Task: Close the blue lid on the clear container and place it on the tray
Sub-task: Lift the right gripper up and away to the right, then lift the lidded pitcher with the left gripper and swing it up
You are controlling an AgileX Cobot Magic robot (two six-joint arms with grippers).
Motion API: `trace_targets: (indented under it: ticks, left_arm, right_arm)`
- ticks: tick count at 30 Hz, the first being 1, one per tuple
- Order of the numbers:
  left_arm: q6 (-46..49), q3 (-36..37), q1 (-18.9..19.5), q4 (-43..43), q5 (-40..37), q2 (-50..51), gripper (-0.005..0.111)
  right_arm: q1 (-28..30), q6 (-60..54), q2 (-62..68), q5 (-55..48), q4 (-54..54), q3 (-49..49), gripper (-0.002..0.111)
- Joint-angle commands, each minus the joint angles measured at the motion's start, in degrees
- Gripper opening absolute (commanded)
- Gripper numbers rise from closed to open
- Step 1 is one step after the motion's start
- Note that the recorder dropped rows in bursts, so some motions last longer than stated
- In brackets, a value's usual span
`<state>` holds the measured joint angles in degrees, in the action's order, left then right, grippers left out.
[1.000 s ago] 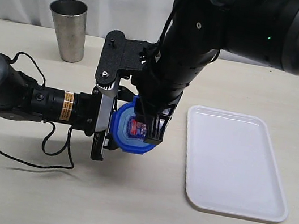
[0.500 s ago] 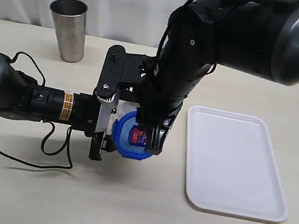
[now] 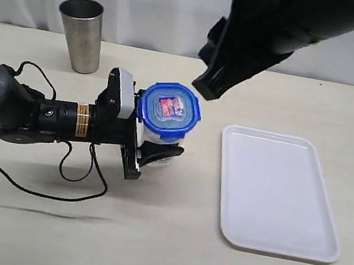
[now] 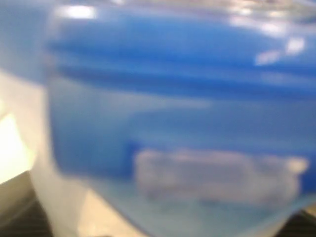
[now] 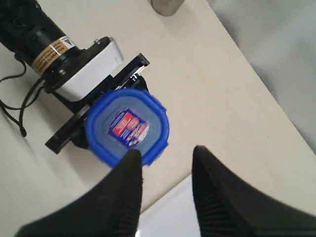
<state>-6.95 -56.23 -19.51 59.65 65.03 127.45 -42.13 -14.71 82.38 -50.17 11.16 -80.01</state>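
Counts came to one container (image 3: 156, 134), one lid (image 3: 181, 128), one tray (image 3: 276, 190), one cup (image 3: 81, 33) and two grippers, all on or over a pale table (image 3: 163, 253). The container stood upright to the left of the tray, clear of its rim and not on it, with its long axis vertical. The blue lid sat square on top of it, facing up, with one small sticker (image 3: 171, 106) in the middle. Whether the lid's flaps were snapped down could not be told.

The left gripper (image 3: 157, 149) reached in from the side away from the tray and was clamped around the container's lower body. Its own camera showed only a blurred close view of blue lid and clear wall.

The right gripper (image 5: 165, 157) hung above the container on the tray's side, its two fingers apart and holding nothing.

The steel cup stood upright, well apart from the tray, beyond the container and farther back.
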Motion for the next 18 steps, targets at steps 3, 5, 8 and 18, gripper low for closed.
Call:
trace_targets:
  ticks: [3, 5, 8, 18]
  left_arm:
    - [-30.6, -4.7, -0.2, 11.4, -5.6, -4.4, 0.0]
    - [-39.9, -7.3, -0.2, 21.0, -7.2, -5.3, 0.0]
    - [-52.9, -10.8, -0.9, 33.4, -12.6, -6.6, 0.0]
    - [-64.2, -17.9, -7.8, 40.3, -30.1, -8.9, 0.0]
  right_arm:
    - [0.0, 6.0, -15.6, 2.7, -3.5, 12.0, 0.005]
    - [0.0, 6.9, -21.8, 10.4, -7.0, 18.8, 0.005]
    - [0.0, 6.9, -29.2, 19.4, -10.6, 27.8, 0.005]
    - [0.0, 8.3, -44.3, 42.2, -10.8, 49.4, 0.005]
